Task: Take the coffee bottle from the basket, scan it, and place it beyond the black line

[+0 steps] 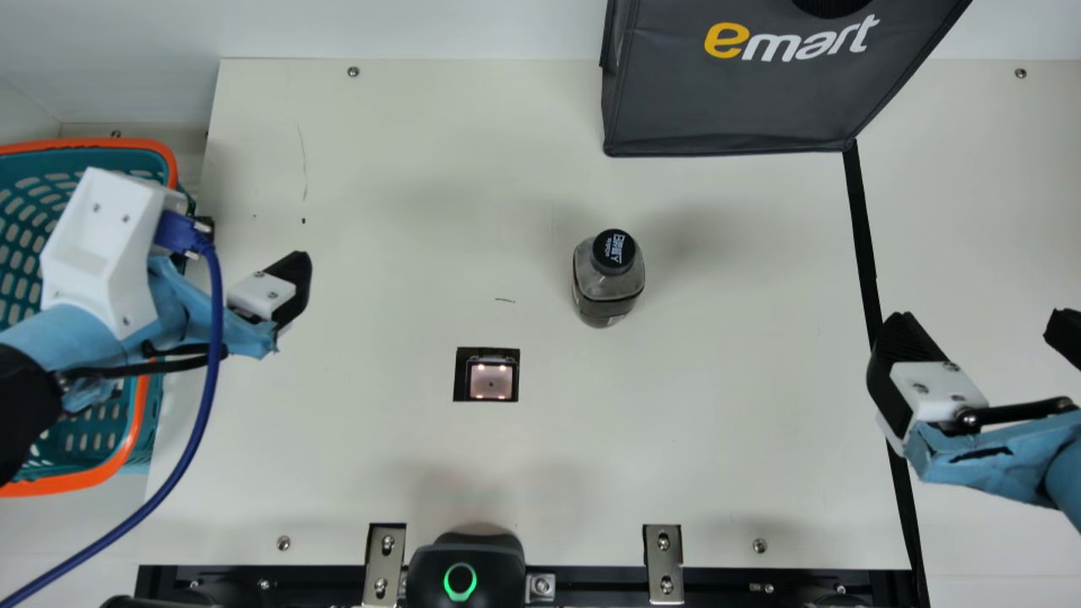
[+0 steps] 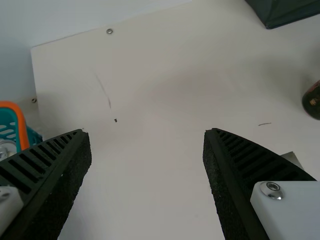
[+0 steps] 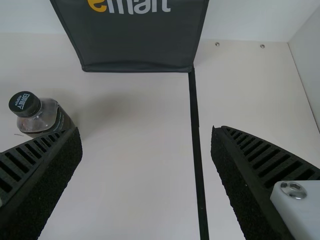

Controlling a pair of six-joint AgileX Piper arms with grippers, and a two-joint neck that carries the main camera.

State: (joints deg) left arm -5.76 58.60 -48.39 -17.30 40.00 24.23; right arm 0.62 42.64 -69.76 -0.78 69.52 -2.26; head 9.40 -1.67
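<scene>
The clear coffee bottle with a round black cap (image 1: 606, 287) stands upright on the cream table (image 1: 380, 473), far and to the right of the square, lit scanner window (image 1: 491, 381) and left of the long black line (image 1: 862, 236). At left, the black ribbed left gripper (image 1: 287, 283) is spread wide and empty near the orange-rimmed teal plastic basket (image 1: 135, 431); at right, the matching right gripper (image 1: 980, 328) also gapes wide, holding nothing.
</scene>
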